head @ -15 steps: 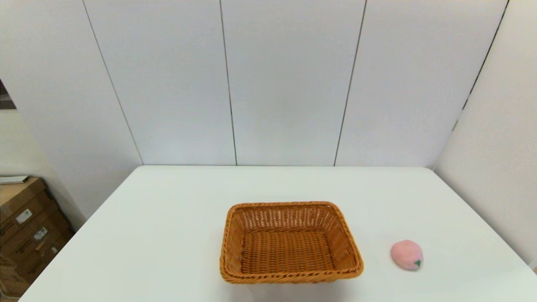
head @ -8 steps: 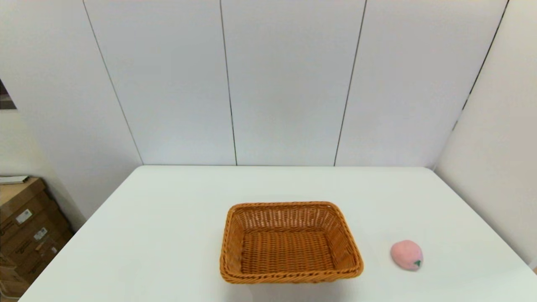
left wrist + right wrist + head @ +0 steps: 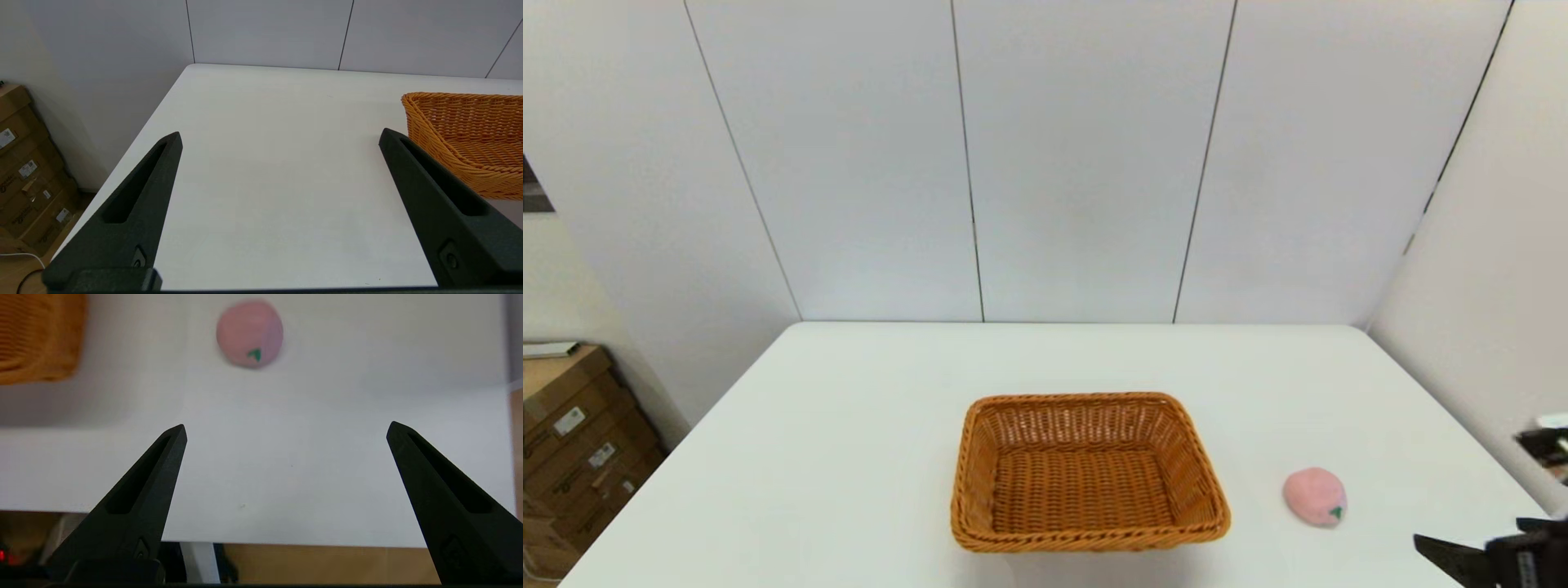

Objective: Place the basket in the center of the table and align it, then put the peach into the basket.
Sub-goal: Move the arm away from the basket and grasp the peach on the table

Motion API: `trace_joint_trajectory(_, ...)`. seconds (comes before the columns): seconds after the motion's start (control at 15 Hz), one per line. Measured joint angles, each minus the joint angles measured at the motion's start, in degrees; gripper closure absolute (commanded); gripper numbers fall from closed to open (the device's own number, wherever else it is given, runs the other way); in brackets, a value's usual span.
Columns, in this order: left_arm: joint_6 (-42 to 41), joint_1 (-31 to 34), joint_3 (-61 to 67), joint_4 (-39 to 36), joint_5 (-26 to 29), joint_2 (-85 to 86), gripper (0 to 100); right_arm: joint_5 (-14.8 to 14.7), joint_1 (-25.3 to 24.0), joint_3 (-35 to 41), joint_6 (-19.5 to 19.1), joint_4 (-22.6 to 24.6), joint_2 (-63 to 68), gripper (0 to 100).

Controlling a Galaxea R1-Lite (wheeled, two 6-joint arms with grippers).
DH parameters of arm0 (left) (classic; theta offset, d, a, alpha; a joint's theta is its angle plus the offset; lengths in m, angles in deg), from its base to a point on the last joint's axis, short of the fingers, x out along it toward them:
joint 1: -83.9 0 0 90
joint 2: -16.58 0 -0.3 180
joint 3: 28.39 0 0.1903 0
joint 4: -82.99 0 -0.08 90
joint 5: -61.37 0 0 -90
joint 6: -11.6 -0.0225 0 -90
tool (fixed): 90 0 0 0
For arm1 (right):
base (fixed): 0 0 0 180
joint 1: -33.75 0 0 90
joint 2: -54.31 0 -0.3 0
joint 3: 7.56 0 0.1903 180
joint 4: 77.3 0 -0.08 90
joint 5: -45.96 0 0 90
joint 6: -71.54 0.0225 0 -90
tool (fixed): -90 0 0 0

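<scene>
The orange-brown wicker basket point(image 3: 1088, 536) stands empty in the middle of the white table point(image 3: 849, 425), long sides across my view. To its right the pink peach point(image 3: 1313, 495) lies on the table, green leaf mark facing me. My right gripper point(image 3: 1467, 487) shows at the near right corner, open, short of the peach and apart from it. Its wrist view has the peach point(image 3: 249, 332) ahead of the open right gripper point(image 3: 287, 425) and a corner of the basket point(image 3: 36, 335). My left gripper point(image 3: 280, 132) hangs open over the table's left part, the basket point(image 3: 461, 118) beyond one finger.
Stacked cardboard boxes point(image 3: 572, 441) sit on the floor past the table's left edge, also seen as boxes point(image 3: 20, 163) from the left wrist. White wall panels close off the back and the right side. The table's near edge lies just under the right gripper.
My right gripper has come into the head view at the lower right corner, where nothing showed before. Basket and peach have not moved.
</scene>
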Motion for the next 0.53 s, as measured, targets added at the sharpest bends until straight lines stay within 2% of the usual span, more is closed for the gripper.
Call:
trace_joint_trajectory(0.13,0.00,0.00,0.00,0.07,0.00,0.00,0,-1.44,-1.01,-1.44,-0.20,6.73,14.58,0)
trace_joint_trajectory(0.33,-0.02,0.00,0.00,0.05,0.00,0.00,0,-2.45,-2.95,-3.04,1.37,16.04,27.61,0)
trace_joint_trajectory(0.53,0.02,0.02,0.00,0.05,0.00,0.00,0,-1.71,-3.72,-3.61,1.73,16.48,32.35,0)
